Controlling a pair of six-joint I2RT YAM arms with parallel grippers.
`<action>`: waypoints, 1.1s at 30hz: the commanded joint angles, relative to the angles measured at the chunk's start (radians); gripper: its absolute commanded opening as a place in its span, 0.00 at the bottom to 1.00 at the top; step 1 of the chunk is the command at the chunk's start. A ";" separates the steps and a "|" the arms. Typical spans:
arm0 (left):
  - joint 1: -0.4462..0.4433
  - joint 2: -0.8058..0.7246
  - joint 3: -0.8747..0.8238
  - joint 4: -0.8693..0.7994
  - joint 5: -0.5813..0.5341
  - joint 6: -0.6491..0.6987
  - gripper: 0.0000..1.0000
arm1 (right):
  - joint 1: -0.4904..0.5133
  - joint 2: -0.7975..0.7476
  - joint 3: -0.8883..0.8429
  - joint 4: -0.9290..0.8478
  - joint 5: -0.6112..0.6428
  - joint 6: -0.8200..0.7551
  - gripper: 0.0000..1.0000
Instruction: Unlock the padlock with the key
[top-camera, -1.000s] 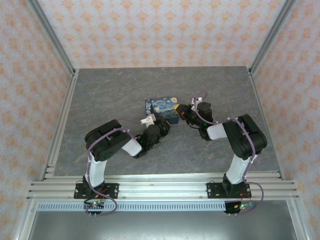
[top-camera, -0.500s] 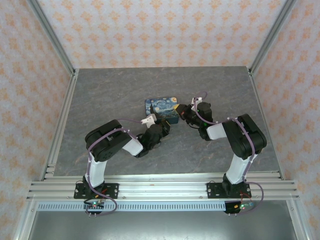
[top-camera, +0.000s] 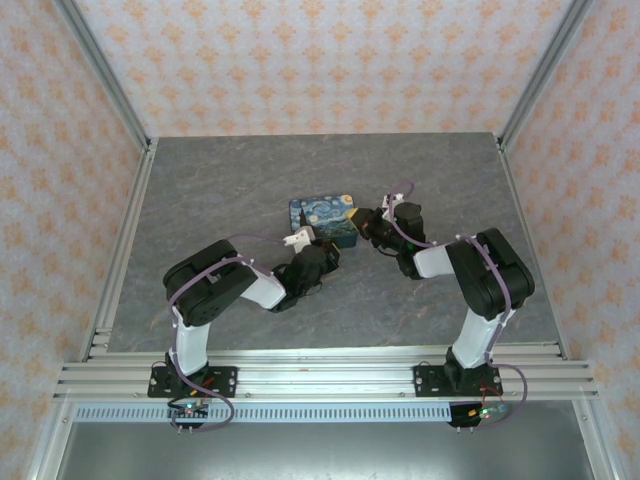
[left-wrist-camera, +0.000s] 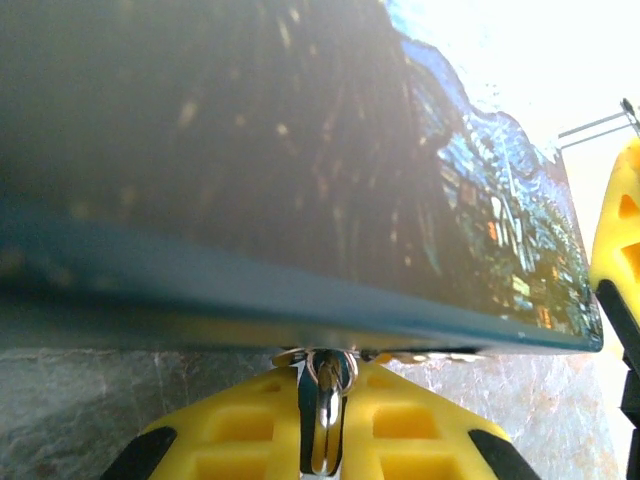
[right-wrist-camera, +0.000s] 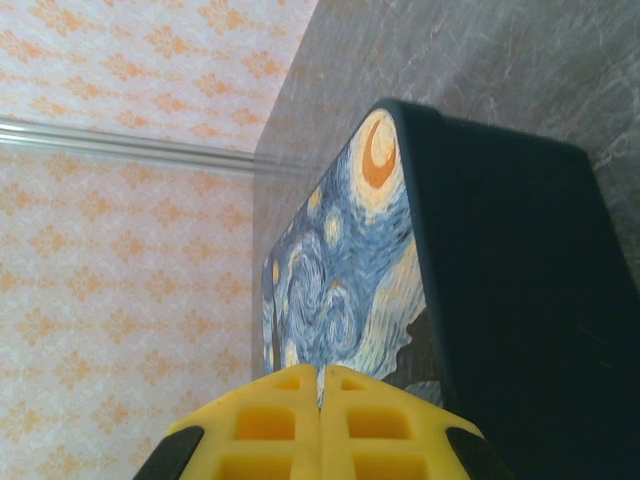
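Grey stone-look table (top-camera: 200, 200), orange-patterned walls (top-camera: 300, 60) all round (metal frame rails (top-camera: 105, 100) in the corners), and both arms are in tight on the painted blue box (top-camera: 322, 215). Left gripper (top-camera: 332, 250) is up against the box's near side, its yellow fingers (left-wrist-camera: 250, 425) nipped together on a slim silver metal piece (left-wrist-camera: 321, 440). Right at those fingertips, tucked under the box's edge, sits a small rounded metal bit. That is probably the padlock (left-wrist-camera: 327, 362), though it's blurred. Right gripper (right-wrist-camera: 321, 372) is at the box's right end, fingers pressed together. Box lid is down, and the box lies flat on the table.
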 joint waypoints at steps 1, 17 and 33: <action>0.021 -0.067 -0.006 -0.135 0.080 0.001 0.00 | 0.003 -0.100 -0.014 -0.098 -0.047 -0.016 0.00; 0.170 -0.205 -0.001 -0.221 0.432 0.058 0.00 | 0.043 -0.447 -0.322 -0.131 -0.087 -0.050 0.00; 0.199 -0.256 -0.044 -0.087 0.559 -0.023 0.00 | 0.146 -0.354 -0.415 0.053 0.060 0.000 0.00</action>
